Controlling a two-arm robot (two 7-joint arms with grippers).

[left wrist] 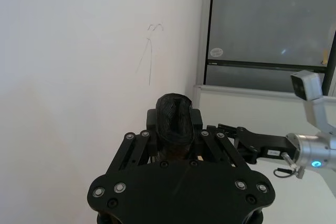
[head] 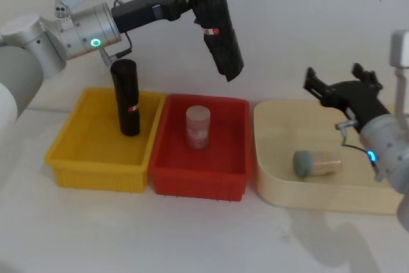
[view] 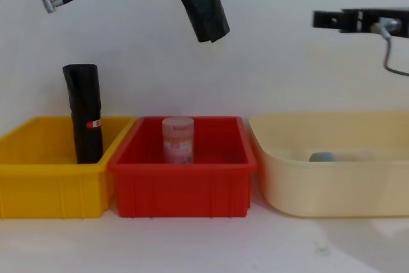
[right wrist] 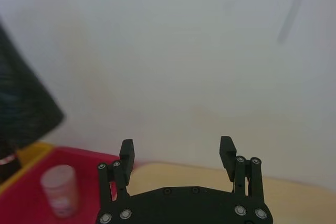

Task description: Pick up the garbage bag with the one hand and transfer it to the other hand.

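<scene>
The garbage bag [head: 223, 43] hangs tilted at the head view's upper centre, its labelled end clamped in the jaws of the left gripper [head: 203, 6], high above the red bin [head: 198, 187]. At right, the right gripper [head: 333, 76] holds its jaws apart above the cream tray [head: 319, 199]. A slimmer black roll [head: 126, 100] stands in the yellow bin [head: 96, 174].

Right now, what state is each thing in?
garbage bag, held aloft, tilted
left claw, shut on the garbage bag
right claw, open, empty
slim black roll, upright in yellow bin
pink jar, upright in red bin
bottle, lying in beige tray
</scene>
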